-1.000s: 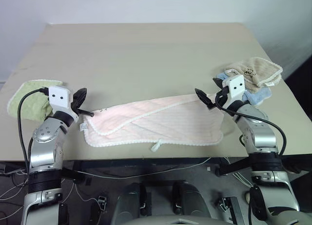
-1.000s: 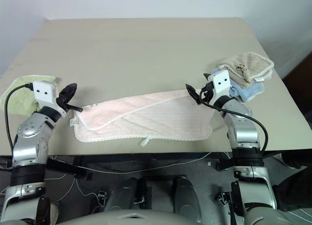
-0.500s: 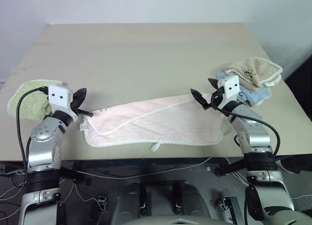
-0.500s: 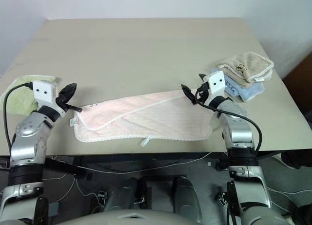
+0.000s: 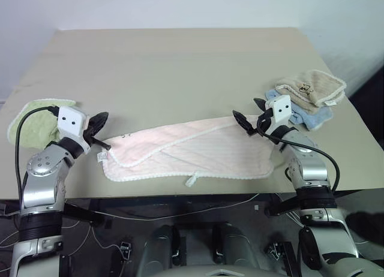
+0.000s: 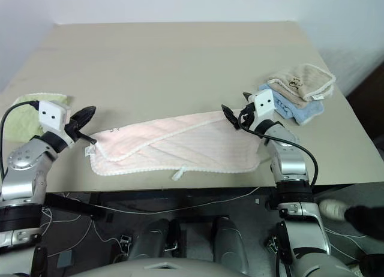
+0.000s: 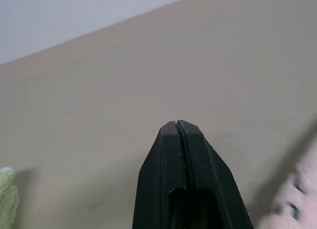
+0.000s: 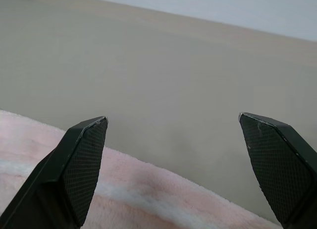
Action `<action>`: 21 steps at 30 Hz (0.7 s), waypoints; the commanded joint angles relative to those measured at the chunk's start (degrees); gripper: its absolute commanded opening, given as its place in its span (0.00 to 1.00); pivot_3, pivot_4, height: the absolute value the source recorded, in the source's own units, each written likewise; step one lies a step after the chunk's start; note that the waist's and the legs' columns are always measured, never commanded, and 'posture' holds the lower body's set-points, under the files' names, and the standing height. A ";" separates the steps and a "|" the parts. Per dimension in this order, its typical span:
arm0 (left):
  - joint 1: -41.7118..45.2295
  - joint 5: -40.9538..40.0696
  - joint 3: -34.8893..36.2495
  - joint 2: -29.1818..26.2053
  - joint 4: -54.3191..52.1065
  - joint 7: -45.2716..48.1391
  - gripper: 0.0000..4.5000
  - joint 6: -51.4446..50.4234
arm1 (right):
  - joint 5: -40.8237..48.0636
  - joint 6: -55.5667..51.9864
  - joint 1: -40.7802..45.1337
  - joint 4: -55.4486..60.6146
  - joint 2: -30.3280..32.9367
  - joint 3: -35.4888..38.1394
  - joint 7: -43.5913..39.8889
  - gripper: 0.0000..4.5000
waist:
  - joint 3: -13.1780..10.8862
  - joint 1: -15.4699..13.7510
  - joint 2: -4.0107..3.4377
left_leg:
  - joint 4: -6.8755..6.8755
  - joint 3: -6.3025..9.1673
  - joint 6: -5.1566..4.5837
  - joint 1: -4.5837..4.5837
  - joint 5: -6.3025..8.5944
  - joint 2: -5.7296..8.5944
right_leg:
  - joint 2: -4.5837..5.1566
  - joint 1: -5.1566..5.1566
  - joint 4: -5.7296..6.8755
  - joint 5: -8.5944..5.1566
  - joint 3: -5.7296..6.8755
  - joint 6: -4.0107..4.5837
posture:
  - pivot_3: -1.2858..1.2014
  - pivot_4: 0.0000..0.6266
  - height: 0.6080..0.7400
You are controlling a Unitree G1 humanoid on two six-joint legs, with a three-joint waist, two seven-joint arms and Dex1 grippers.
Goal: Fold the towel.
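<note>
Beige table (image 5: 180, 67), pink towel (image 5: 192, 151) half-folded near front edge. Left gripper (image 5: 103, 139) fingers pressed together, empty, beside towel's left end; right gripper (image 5: 247, 116) fingers wide apart at right corner.

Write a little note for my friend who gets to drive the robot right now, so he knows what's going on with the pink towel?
Left gripper: shut on nothing, beside the towel's left end.
Right gripper: open, empty, at the towel's far right corner.
The towel lies along the table's near edge, one long edge folded over at a slant, tag hanging off the front.
Green towel at far left; beige towel on a blue towel at right.
Done: one rough fold.
Left: probably grip the ends and fold it neatly.
</note>
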State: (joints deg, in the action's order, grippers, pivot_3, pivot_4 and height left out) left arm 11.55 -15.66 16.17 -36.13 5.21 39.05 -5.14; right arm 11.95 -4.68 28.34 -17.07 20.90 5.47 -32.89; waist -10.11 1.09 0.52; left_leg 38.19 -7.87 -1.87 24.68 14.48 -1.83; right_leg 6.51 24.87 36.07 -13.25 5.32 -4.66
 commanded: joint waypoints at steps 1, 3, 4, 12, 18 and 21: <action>-2.68 -2.48 -1.06 -2.95 -4.71 7.69 0.09 1.64 | 0.23 1.19 1.10 1.03 -0.16 0.07 -0.07 1.00 | -0.01 -0.07 -0.02 | 0.00 -0.01 0.00 0.00 0.00 0.00 | 0.00 0.01 0.00 0.00 -0.01 0.00 | 0.52 0.24 1.00; -4.85 -5.17 -1.85 -5.56 -5.96 14.26 0.20 -0.15 | 0.17 1.43 0.97 0.60 -0.09 0.02 -0.19 1.00 | -0.01 -0.16 -0.01 | 0.00 0.00 0.01 0.00 0.00 0.00 | 0.01 0.01 0.00 0.00 0.00 0.01 | 0.52 0.24 1.00; -5.94 -5.37 -2.66 -7.26 -6.51 17.50 0.28 0.10 | 0.07 1.52 0.93 0.38 -0.11 -0.08 -0.18 1.00 | -0.01 -0.11 -0.02 | 0.00 0.00 0.01 0.00 0.01 0.00 | 0.02 0.01 -0.01 -0.01 -0.01 0.01 | 0.52 0.24 1.00; -4.73 -1.02 -10.30 -13.72 -5.82 28.21 0.74 3.52 | -0.10 1.84 0.92 0.46 -0.21 -0.13 0.69 1.00 | -0.03 -0.10 -0.06 | -0.03 -0.01 0.02 0.00 0.01 0.01 | 0.03 0.04 -0.02 -0.01 -0.02 0.02 | 0.52 0.24 1.00; -1.08 3.11 -14.45 -14.54 -2.13 30.56 0.74 7.30 | -0.12 1.88 -0.11 1.40 -0.01 0.28 1.55 1.00 | -0.04 -0.04 -0.07 | -0.04 -0.02 0.01 0.00 0.01 0.01 | 0.02 0.05 -0.02 -0.01 -0.02 0.02 | 0.52 0.24 1.00; 1.67 7.26 -16.44 -14.49 1.79 29.47 0.74 11.73 | -0.08 1.89 -0.53 1.93 -0.15 0.31 1.95 1.00 | -0.04 -0.08 -0.07 | -0.04 -0.02 0.01 0.00 0.01 0.01 | 0.02 0.05 -0.02 -0.01 -0.02 0.02 | 0.52 0.24 1.00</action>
State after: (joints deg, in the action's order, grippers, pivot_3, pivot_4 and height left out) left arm 11.91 -10.45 0.09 -49.65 5.92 68.59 3.70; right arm 11.52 -4.35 27.77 -17.65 20.86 4.87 -31.31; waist -10.15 1.01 0.45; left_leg 38.15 -7.89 -1.86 24.68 14.48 -1.82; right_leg 6.53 24.92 36.05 -13.26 5.30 -4.64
